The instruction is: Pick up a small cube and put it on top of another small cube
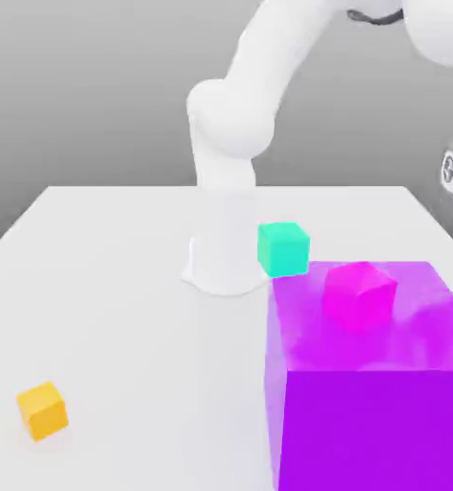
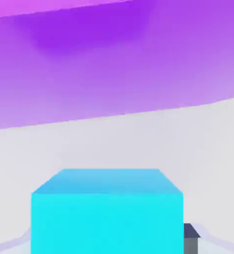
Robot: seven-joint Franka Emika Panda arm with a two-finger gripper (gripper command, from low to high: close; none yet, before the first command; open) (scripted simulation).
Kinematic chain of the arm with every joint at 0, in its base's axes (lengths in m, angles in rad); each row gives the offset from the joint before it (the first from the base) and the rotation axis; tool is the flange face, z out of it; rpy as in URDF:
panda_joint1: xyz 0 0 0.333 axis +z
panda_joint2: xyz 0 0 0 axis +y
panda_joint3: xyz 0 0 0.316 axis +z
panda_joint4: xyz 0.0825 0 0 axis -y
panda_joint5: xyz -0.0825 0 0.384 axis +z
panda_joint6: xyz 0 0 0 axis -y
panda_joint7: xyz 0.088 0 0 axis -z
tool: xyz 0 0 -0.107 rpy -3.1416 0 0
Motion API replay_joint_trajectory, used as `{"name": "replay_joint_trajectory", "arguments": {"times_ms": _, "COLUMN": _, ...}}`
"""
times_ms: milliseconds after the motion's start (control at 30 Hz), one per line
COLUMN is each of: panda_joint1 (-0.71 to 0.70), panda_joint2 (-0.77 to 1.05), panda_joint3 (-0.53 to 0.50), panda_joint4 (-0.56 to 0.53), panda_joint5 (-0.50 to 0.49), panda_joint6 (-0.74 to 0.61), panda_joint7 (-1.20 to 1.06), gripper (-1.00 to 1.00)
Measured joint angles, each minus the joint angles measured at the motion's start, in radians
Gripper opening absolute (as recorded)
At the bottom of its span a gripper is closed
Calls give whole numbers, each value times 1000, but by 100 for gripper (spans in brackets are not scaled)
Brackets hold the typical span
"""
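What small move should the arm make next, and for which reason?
Probably carry the cyan cube a little further, towards the cube it is to go on. In the hand view the cyan cube is held in the gripper above the white table, with the large purple block just beyond it, so a short, careful advance seems safest.

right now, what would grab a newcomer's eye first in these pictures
The big glossy purple block dominates the exterior view's lower right, with a small magenta cube seeming to sit on top. A small teal cube sits beside the white robot arm base, and a small orange cube lies alone at the exterior view's lower left.
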Motion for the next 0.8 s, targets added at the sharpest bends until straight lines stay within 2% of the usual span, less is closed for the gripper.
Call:
{"name": "replay_joint_trajectory", "arguments": {"times_ms": 167, "panda_joint1": 188, "panda_joint2": -18, "panda_joint3": -308, "panda_joint4": 4, "panda_joint5": -70, "panda_joint6": -156, "panda_joint7": 114, "gripper": -100}}
{"name": "replay_joint_trajectory", "arguments": {"times_ms": 367, "panda_joint1": 243, "panda_joint2": -74, "panda_joint3": -564, "panda_joint4": 22, "panda_joint5": -121, "panda_joint6": -334, "panda_joint7": 182, "gripper": -100}}
{"name": "replay_joint_trajectory", "arguments": {"times_ms": 533, "panda_joint1": 181, "panda_joint2": -79, "panda_joint3": -685, "panda_joint4": 37, "panda_joint5": -182, "panda_joint6": -436, "panda_joint7": 218, "gripper": -100}}
{"name": "replay_joint_trajectory", "arguments": {"times_ms": 667, "panda_joint1": 137, "panda_joint2": -49, "panda_joint3": -614, "panda_joint4": -40, "panda_joint5": -160, "panda_joint6": -330, "panda_joint7": 215, "gripper": -100}}
{"name": "replay_joint_trajectory", "arguments": {"times_ms": 700, "panda_joint1": 131, "panda_joint2": -43, "panda_joint3": -595, "panda_joint4": -58, "panda_joint5": -152, "panda_joint6": -303, "panda_joint7": 213, "gripper": 100}}
{"name": "replay_joint_trajectory", "arguments": {"times_ms": 800, "panda_joint1": 131, "panda_joint2": -43, "panda_joint3": -595, "panda_joint4": -58, "panda_joint5": -152, "panda_joint6": -303, "panda_joint7": 213, "gripper": 100}}
